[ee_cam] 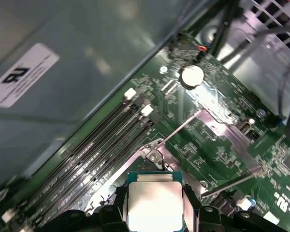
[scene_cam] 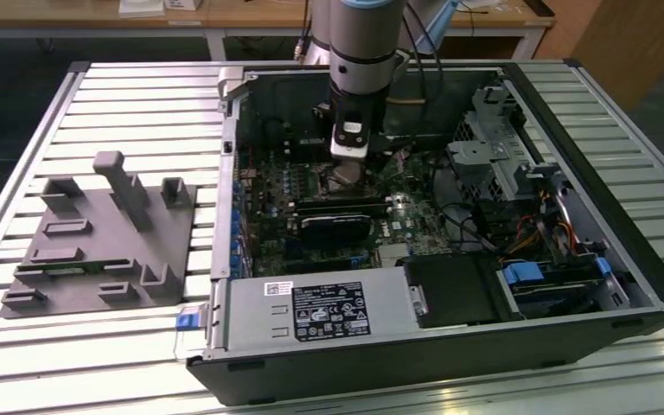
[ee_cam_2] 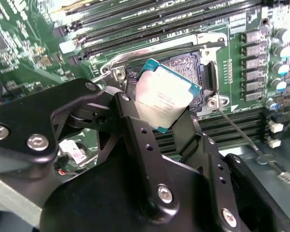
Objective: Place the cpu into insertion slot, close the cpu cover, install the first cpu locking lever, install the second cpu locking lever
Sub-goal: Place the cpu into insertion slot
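One arm, one claw (ee_cam_2: pixel 157 105). Its two fingers (ee_cam_2: pixel 135 135) are pinched on the single cpu (ee_cam_2: pixel 170 92), which is held tilted over the insertion slot (ee_cam_2: pixel 188 64). All this is inside the one open computer case (scene_cam: pixel 424 363) on the slatted surface (scene_cam: pixel 136 95). Two thin silver levers (ee_cam: pixel 181 128) angle out beside the slot.

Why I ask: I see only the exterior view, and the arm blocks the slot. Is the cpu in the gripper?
Observer: Yes. In the second wrist view the gripper pinches the cpu by two edges.
Operator: Is it seated?
Observer: No. It is tilted over the slot, not lying flat in it, and part of the slot's dark centre shows bare.
Operator: And the levers?
Observer: In the first wrist view two thin levers stick out from the slot and do not look latched.
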`<state>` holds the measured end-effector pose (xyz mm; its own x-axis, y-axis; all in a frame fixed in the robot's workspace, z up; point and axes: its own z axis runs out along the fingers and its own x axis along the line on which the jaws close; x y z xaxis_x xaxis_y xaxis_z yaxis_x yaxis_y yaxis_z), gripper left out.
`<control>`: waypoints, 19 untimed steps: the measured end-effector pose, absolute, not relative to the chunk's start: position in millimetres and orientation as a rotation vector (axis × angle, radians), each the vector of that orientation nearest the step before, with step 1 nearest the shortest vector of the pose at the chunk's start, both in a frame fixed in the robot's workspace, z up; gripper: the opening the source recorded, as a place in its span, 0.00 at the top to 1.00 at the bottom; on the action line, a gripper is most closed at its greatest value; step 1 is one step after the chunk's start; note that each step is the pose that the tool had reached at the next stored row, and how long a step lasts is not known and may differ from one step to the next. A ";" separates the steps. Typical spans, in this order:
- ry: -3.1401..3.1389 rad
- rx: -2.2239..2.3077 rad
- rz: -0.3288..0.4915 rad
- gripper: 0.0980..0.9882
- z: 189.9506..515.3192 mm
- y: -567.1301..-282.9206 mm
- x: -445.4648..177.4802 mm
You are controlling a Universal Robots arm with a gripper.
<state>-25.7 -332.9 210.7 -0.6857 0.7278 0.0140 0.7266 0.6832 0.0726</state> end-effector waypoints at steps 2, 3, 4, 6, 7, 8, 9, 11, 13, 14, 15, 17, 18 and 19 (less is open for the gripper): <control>2.844 1.288 0.112 0.50 210.6 -332.9 -25.7; 2.832 1.313 0.112 0.50 210.6 -332.9 -25.7; 2.820 1.338 0.111 0.50 210.5 -332.9 -25.7; 2.795 1.386 0.110 0.50 210.5 -332.9 -25.7; 2.782 1.410 0.110 0.50 210.4 -332.9 -25.7; 2.770 1.433 0.110 0.50 210.3 -332.9 -25.7; 2.757 1.456 0.109 0.50 210.3 -332.9 -25.7; 2.730 1.504 0.108 0.50 210.1 -332.9 -25.7; 2.701 1.553 0.108 0.50 209.9 -332.9 -25.7; 2.686 1.577 0.107 0.50 209.8 -332.9 -25.7; 2.671 1.601 0.107 0.50 209.6 -332.9 -25.7; 2.641 1.647 0.106 0.50 209.3 -332.9 -25.7; 2.626 1.670 0.106 0.50 209.1 -332.9 -25.7; 2.610 1.694 0.105 0.50 208.9 -332.9 -25.7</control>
